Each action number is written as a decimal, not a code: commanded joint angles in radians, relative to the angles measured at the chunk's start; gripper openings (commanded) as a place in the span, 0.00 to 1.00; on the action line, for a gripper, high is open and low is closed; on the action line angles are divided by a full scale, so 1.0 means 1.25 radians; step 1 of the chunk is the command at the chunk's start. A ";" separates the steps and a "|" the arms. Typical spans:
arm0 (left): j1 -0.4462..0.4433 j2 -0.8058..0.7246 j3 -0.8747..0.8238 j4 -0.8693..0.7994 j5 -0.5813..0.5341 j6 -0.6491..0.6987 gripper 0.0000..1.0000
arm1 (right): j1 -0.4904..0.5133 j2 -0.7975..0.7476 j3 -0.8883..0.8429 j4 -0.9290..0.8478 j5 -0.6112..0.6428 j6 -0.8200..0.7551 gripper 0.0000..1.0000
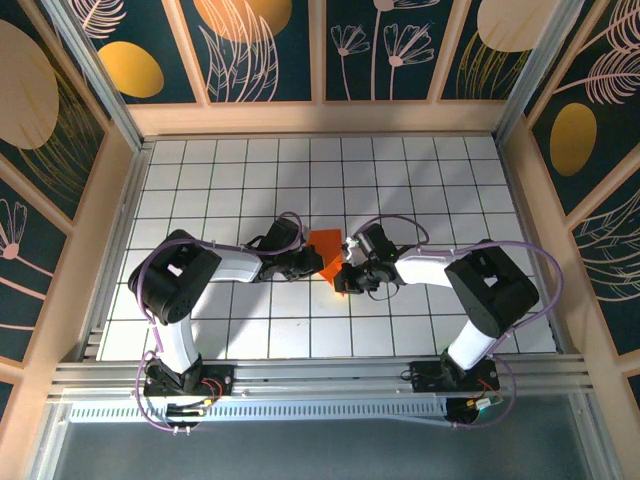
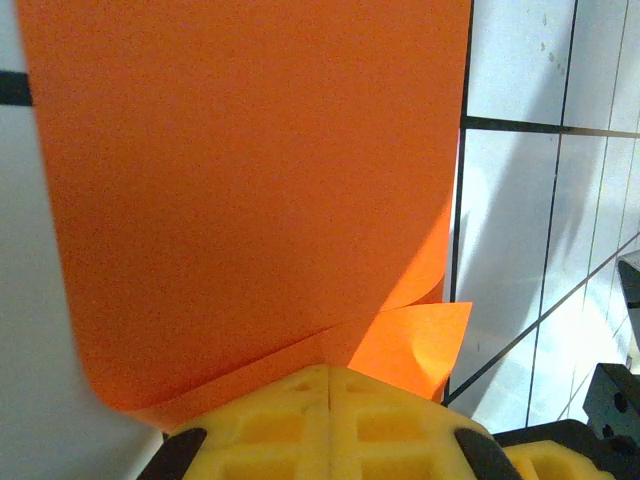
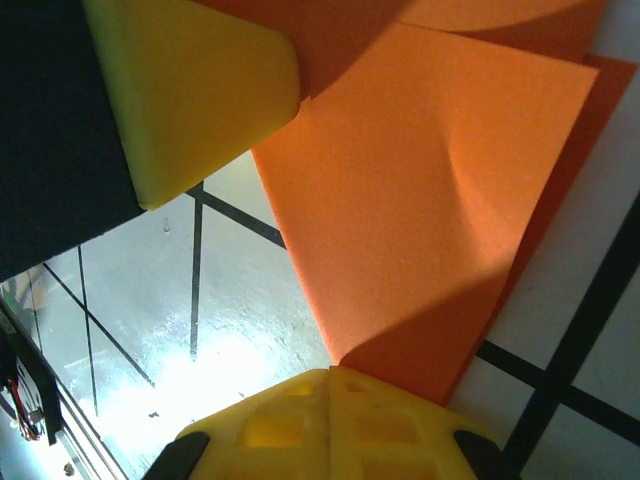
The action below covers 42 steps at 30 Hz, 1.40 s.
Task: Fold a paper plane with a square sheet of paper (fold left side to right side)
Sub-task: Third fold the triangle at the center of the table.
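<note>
The square sheet of paper (image 1: 326, 248), bright orange, lies partly folded over itself in the middle of the white grid table, between both grippers. My left gripper (image 1: 310, 263) is at its left edge. In the left wrist view its yellow fingertips (image 2: 330, 372) are shut and rest on the lower layer of the sheet (image 2: 250, 180), whose upper layer curls above. I cannot tell if paper is pinched there. My right gripper (image 1: 343, 277) is shut on a near corner of the sheet (image 3: 430, 200), which rises off the table from its tips (image 3: 333, 372). The left gripper's finger (image 3: 200, 90) shows at top left.
The tiled table (image 1: 450, 180) is boxed in by wooden walls on three sides, with an aluminium rail (image 1: 320, 375) at the near edge by the arm bases. Black parts of the right arm (image 2: 612, 400) stand close to the sheet's right.
</note>
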 commanded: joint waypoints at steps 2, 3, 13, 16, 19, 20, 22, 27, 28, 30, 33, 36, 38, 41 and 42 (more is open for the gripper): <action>0.000 0.054 0.000 -0.051 -0.071 0.009 0.00 | 0.009 0.014 0.003 -0.048 0.020 -0.011 0.00; -0.001 0.054 0.001 -0.051 -0.071 0.009 0.00 | 0.009 0.014 0.004 -0.049 0.021 -0.012 0.00; 0.000 0.056 0.005 -0.056 -0.079 0.009 0.00 | 0.011 0.008 -0.001 -0.085 0.032 -0.024 0.00; 0.000 0.058 0.006 -0.057 -0.081 0.007 0.00 | 0.010 0.002 -0.004 -0.102 0.033 -0.031 0.00; 0.000 0.059 0.009 -0.057 -0.081 0.005 0.00 | 0.009 -0.010 -0.009 -0.121 0.033 -0.039 0.00; 0.000 0.058 0.009 -0.057 -0.081 0.003 0.00 | 0.010 -0.015 -0.012 -0.127 0.030 -0.042 0.00; 0.000 0.056 0.009 -0.057 -0.081 0.003 0.00 | 0.009 -0.026 -0.015 -0.139 0.025 -0.049 0.00; -0.001 0.056 0.006 -0.050 -0.077 -0.006 0.00 | 0.006 -0.073 -0.006 -0.175 0.004 -0.065 0.00; 0.000 0.056 0.007 -0.050 -0.077 -0.006 0.00 | 0.004 -0.088 -0.001 -0.177 0.000 -0.065 0.00; 0.000 0.057 0.007 -0.048 -0.076 -0.006 0.00 | -0.003 -0.117 0.009 -0.174 -0.015 -0.063 0.00; -0.001 0.057 0.008 -0.048 -0.073 -0.007 0.00 | -0.008 -0.143 0.015 -0.144 -0.038 -0.050 0.00; 0.000 0.058 0.007 -0.048 -0.075 -0.007 0.00 | -0.008 -0.134 0.016 -0.092 -0.045 -0.028 0.00; 0.000 0.058 0.006 -0.047 -0.075 -0.007 0.00 | -0.005 -0.113 0.017 -0.060 -0.040 -0.014 0.00; 0.000 0.060 0.007 -0.047 -0.072 -0.006 0.00 | 0.002 -0.078 0.025 -0.027 -0.019 0.001 0.00; 0.000 0.061 0.007 -0.047 -0.072 -0.007 0.00 | 0.003 -0.067 0.027 -0.018 -0.011 0.006 0.00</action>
